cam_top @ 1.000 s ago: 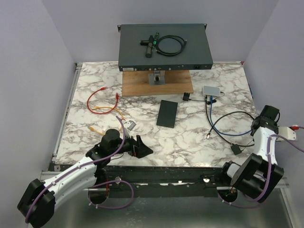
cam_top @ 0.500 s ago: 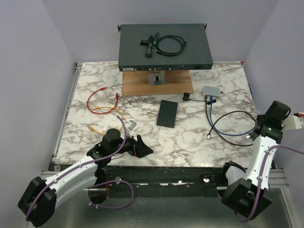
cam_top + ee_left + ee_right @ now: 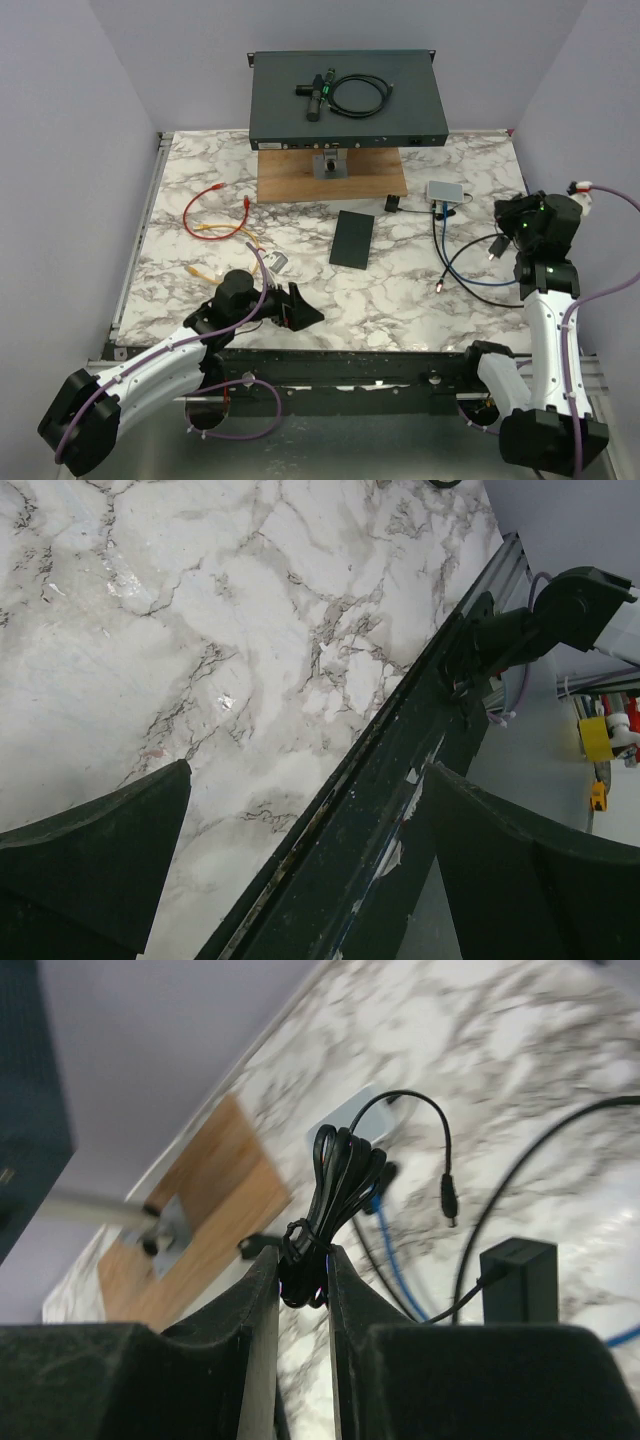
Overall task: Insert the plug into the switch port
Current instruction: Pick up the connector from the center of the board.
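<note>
The switch (image 3: pixel 345 100) is a dark grey box on a stand at the back, with its ports along the front face; its corner (image 3: pixel 30 1080) shows at the left of the right wrist view. My right gripper (image 3: pixel 505 237) hangs over the table's right side, shut on a tied bundle of black cable (image 3: pixel 335 1185). A thin lead leaves the bundle and ends in a small black plug (image 3: pixel 449 1197) hanging free. A black adapter block (image 3: pixel 518 1270) hangs just right of the fingers. My left gripper (image 3: pixel 305 310) rests open and empty at the near table edge (image 3: pixel 308 770).
A wooden board (image 3: pixel 330 175) lies under the switch stand. Near it are a grey hub (image 3: pixel 446 190) with a blue cable (image 3: pixel 480 280), a black slab (image 3: pixel 352 238), and red and orange cables (image 3: pixel 215 215) at the left. A loose cable end (image 3: pixel 440 284) lies on the marble.
My right arm has swung up and inward from the table's right edge, carrying the cable bundle and lifting the adapter off the marble. The left arm has not moved.
</note>
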Robot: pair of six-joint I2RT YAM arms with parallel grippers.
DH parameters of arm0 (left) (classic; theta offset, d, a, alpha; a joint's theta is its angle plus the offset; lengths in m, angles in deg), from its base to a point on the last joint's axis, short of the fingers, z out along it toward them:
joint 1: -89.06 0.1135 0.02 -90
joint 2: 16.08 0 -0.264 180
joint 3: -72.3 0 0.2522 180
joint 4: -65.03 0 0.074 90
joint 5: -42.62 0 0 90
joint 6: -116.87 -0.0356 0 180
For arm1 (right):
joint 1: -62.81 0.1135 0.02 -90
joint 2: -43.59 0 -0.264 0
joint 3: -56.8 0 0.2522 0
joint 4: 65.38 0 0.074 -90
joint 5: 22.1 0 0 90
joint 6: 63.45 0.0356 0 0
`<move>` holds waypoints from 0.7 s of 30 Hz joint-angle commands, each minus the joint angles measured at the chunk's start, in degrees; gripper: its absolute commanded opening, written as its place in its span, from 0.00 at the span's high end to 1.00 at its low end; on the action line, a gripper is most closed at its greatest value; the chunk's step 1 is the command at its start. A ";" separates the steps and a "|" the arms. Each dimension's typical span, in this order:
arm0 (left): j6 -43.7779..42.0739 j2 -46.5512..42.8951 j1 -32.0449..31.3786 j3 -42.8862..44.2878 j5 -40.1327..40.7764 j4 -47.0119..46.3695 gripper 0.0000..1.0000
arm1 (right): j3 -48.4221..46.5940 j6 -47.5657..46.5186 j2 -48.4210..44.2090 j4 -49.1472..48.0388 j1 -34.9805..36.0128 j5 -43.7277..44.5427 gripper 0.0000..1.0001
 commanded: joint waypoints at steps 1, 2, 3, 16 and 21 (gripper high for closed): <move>-0.58 0.39 -0.09 2.10 0.65 -1.01 0.02 | -0.10 -6.82 0.28 -7.84 9.87 -3.72 0.99; -0.42 0.43 -0.13 2.87 0.49 -0.66 0.01 | 0.35 -7.93 0.47 -8.95 12.74 -3.40 0.99; 0.02 0.32 -0.09 3.83 0.38 0.11 0.02 | 0.95 -9.24 0.65 -9.76 15.11 -2.58 0.99; 5.88 -8.92 -0.09 12.45 2.55 12.66 0.01 | 2.24 -21.55 9.26 -15.09 46.23 1.09 0.99; 5.36 -13.70 -0.09 16.02 3.84 18.18 0.02 | 3.11 -23.90 9.11 -19.05 51.32 -8.74 0.99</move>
